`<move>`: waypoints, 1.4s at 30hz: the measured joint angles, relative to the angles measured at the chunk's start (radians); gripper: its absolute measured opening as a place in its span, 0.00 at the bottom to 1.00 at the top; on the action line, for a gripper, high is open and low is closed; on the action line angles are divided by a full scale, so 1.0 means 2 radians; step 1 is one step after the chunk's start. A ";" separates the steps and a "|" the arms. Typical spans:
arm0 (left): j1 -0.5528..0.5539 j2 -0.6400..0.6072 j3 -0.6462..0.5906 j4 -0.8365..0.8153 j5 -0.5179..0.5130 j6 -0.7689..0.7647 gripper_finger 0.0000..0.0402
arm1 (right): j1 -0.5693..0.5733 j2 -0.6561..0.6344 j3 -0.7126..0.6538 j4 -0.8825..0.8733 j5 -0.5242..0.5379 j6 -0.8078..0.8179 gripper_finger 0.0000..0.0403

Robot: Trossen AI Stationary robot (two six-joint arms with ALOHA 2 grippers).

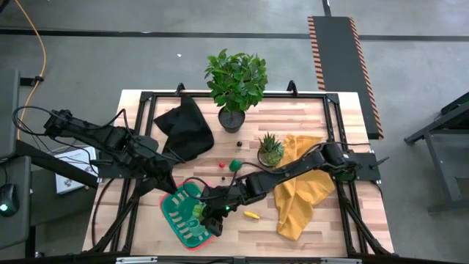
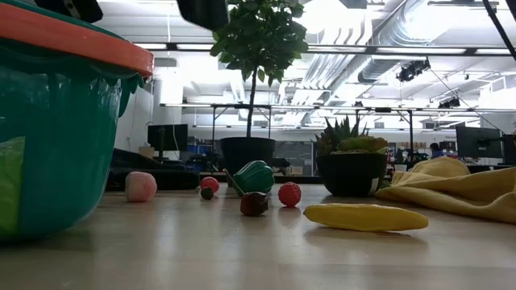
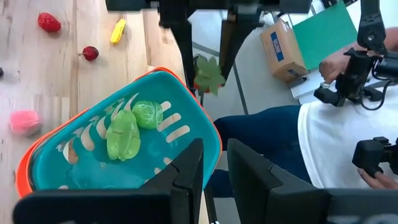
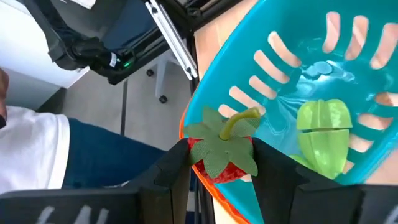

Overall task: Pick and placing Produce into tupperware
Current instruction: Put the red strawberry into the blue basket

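The right gripper (image 4: 219, 163) hangs over the near edge of the tupperware (image 1: 170, 205), its fingers clamped on a red strawberry (image 4: 222, 152) with a green leafy cap. Two green pieces (image 3: 123, 134) already lie inside the tub, side by side. The left gripper (image 3: 214, 165) hovers above the tub too; its fingers stand a little apart with nothing between them, though I can't quite tell how wide. Out on the table (image 1: 315, 235) lie a yellow piece (image 2: 365, 217), a small red ball (image 2: 289, 193), a darker one (image 2: 253, 204), a green pepper (image 2: 255, 176) and a pink piece (image 2: 140, 186), all outside the tub. A person in a white shirt (image 3: 339, 146) sits just beyond the table.
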 joint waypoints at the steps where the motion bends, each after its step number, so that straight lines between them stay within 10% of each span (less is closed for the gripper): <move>1: 0.000 0.000 0.000 0.000 -0.001 0.000 0.16 | 0.000 0.003 0.000 0.001 -0.002 0.000 0.31; 42: 0.000 0.000 0.000 -0.007 -0.001 0.012 0.16 | 0.000 0.012 0.000 -0.057 0.005 -0.032 0.35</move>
